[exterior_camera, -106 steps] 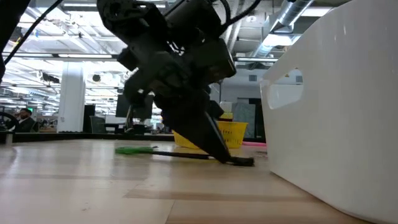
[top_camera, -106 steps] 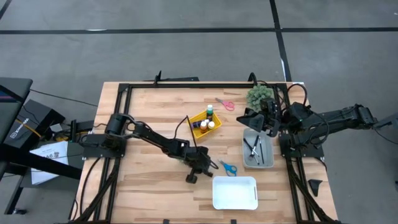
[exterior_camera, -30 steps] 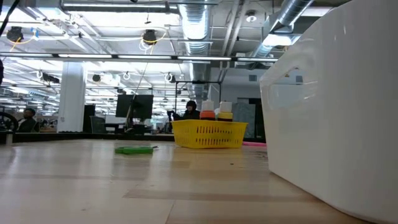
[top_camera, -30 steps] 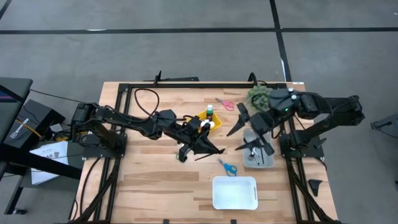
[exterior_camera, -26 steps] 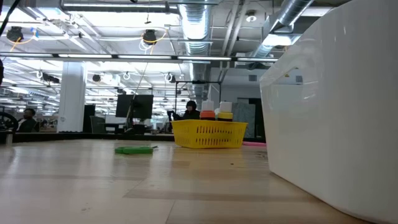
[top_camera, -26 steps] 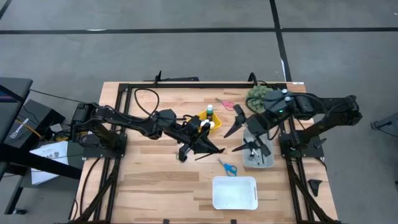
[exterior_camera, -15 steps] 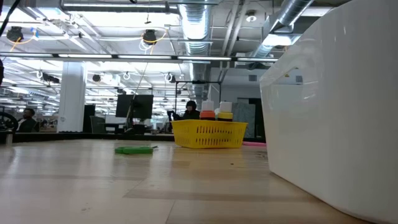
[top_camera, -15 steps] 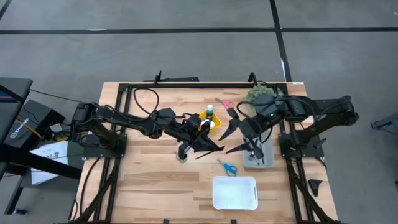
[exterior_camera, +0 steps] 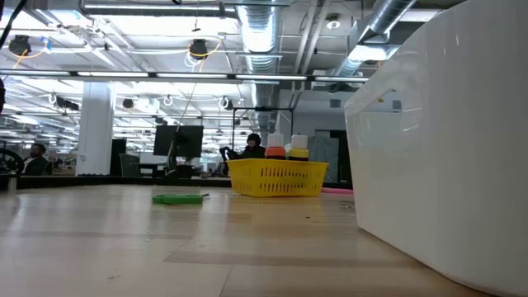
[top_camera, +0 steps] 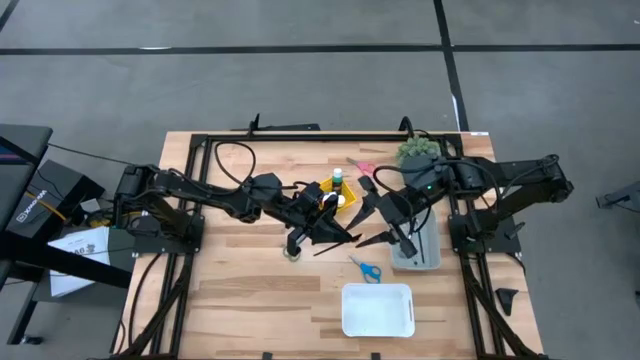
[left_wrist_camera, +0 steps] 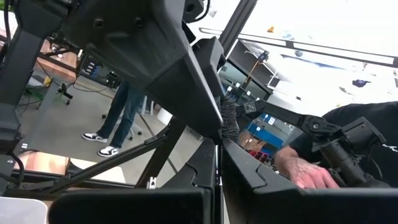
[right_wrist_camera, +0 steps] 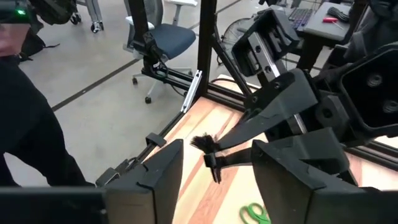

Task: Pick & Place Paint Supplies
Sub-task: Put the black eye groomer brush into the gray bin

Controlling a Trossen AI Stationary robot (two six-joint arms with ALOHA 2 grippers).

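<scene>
Left hand (top_camera: 335, 236) clamped on brush (right_wrist_camera: 214, 157), held above counter (top_camera: 240, 290) beside yellow basket (top_camera: 322, 204). Right hand (top_camera: 372, 218) part open, empty, closing around bristle end. Light, stiff, thin, probably slippery: best gripped mid-handle.

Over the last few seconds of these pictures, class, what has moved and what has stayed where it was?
The left gripper, shut on a brush, lifted it almost straight up beside the yellow basket. The right gripper swung out from over the grey tray toward that brush, its fingers narrowing. The basket, white bin, blue scissors and plant stayed put.
</scene>
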